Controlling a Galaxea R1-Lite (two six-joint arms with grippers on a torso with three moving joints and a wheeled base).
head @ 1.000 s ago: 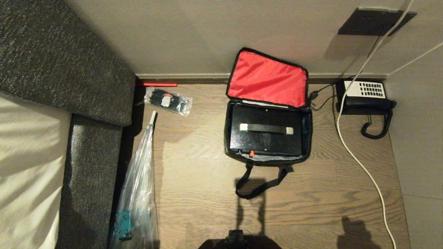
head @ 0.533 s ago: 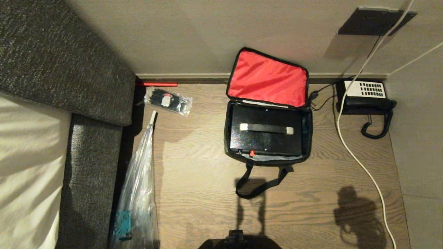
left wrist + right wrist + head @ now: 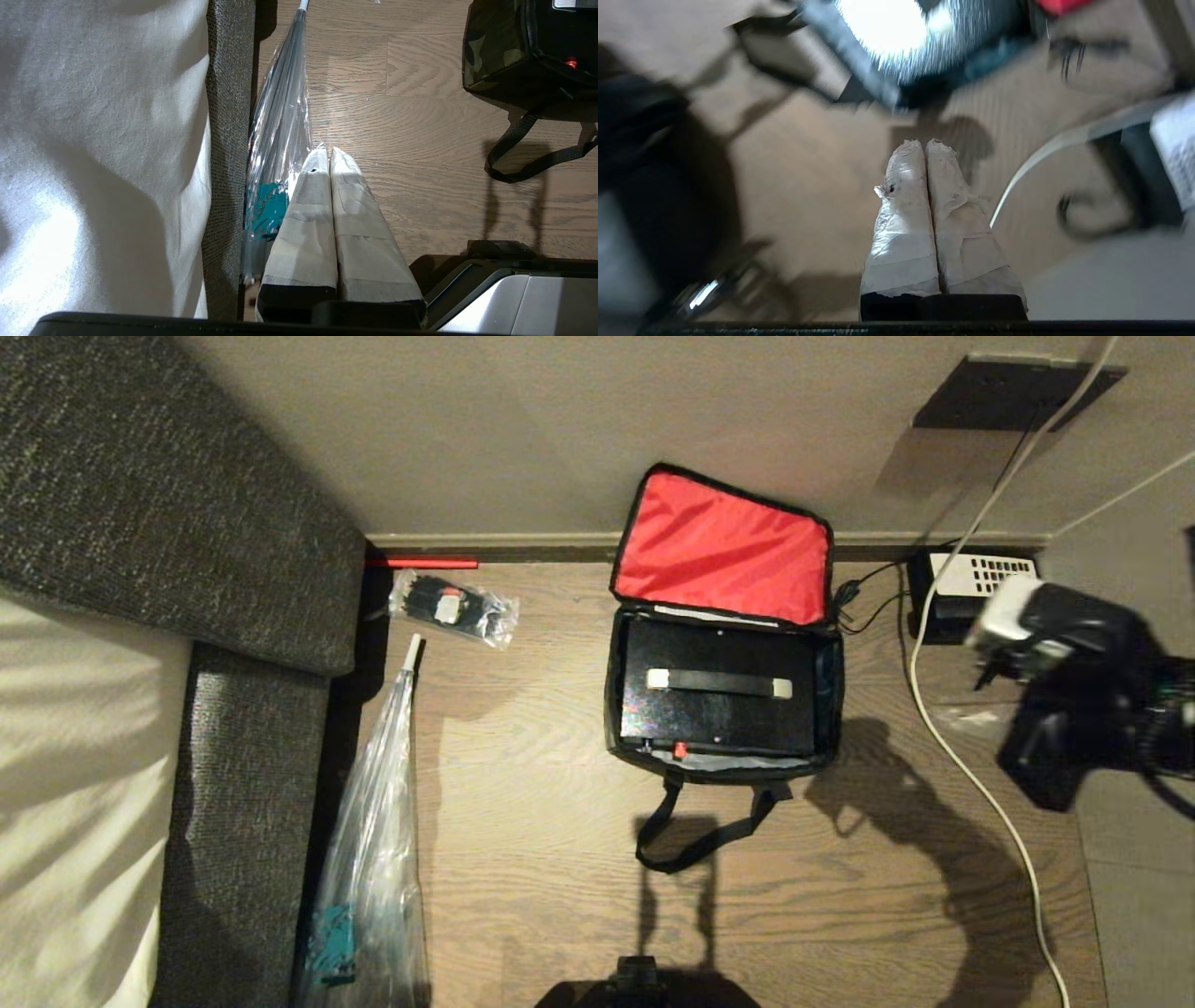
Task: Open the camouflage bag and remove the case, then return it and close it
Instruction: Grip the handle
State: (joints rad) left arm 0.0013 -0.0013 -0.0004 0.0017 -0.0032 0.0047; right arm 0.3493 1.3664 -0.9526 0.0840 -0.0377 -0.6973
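The camouflage bag [image 3: 724,709] lies open on the floor [image 3: 523,728], lid against the wall, exposing the case [image 3: 719,709]. The right claw [image 3: 924,145], closed and empty, hangs beside it; the left claw [image 3: 325,155] is closed too.

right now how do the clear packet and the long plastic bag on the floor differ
The packet is small and holds black items with a pale label; the plastic bag is far longer and shows something teal near its lower end. The packet lies close to the wall by a red stick; the plastic bag runs along the sofa. Both are crinkled clear plastic on the wood floor, left of the camouflage bag.
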